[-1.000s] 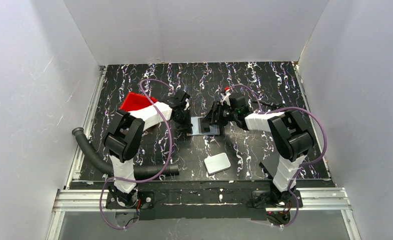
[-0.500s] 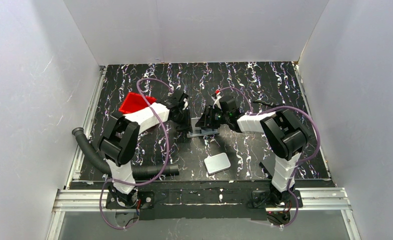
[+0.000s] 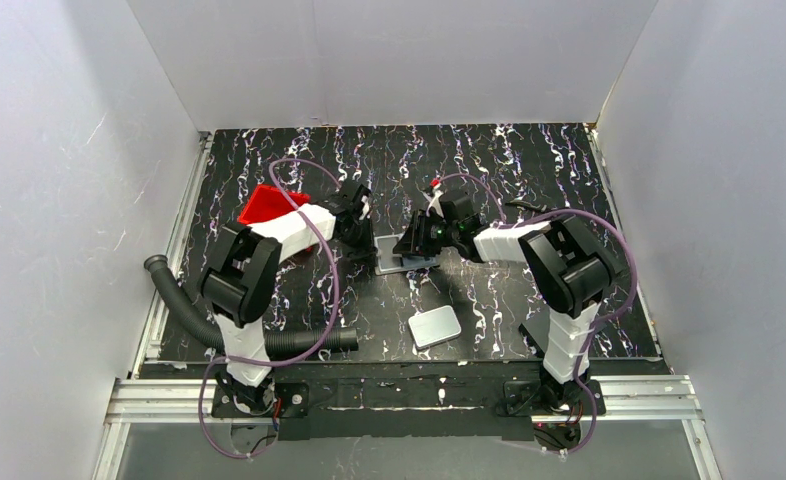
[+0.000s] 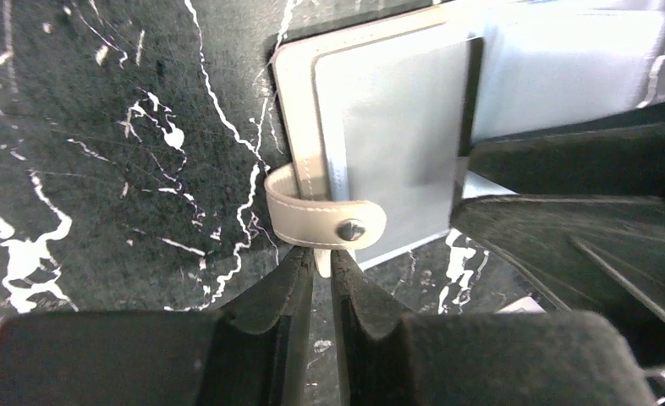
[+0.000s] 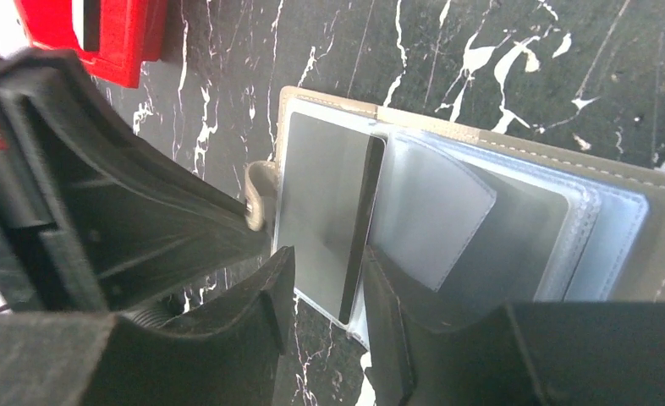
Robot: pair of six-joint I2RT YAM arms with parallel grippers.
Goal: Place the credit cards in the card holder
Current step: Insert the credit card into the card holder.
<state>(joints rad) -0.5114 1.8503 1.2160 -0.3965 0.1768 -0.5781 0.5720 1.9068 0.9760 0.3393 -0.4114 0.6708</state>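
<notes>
The card holder lies open on the table, about in the middle, with one arm reaching in from each side. Its pale grey-brown cover is spread flat and the clear plastic sleeves fan across the inside. A closing strap with a metal snap curls over the cover's edge on the left arm's side.

One card is in sight, a flat grey rectangle with a dark edge. It rests on the sleeve page nearest the strap. From the right wrist view it looks slightly tilted rather than fully flat, and I cannot tell whether any of it is inside a sleeve.

The left claw is drawn nearly together, and a pale bit of the strap sits pinched between its fingertips, just under the snap. It has the card holder by that strap.

The right claw comes in from the other side with its fingers part-way apart. The near end of the card reaches into the gap between them. One finger is close against the card's dark edge, but I cannot tell whether the fingers are pressing on the card or only standing beside it.

A red tray sits further out, past the left arm's forearm. A white slab with rounded corners lies apart from the card holder, toward the arm bases. A black ribbed hose curves along the left near corner of the table.
</notes>
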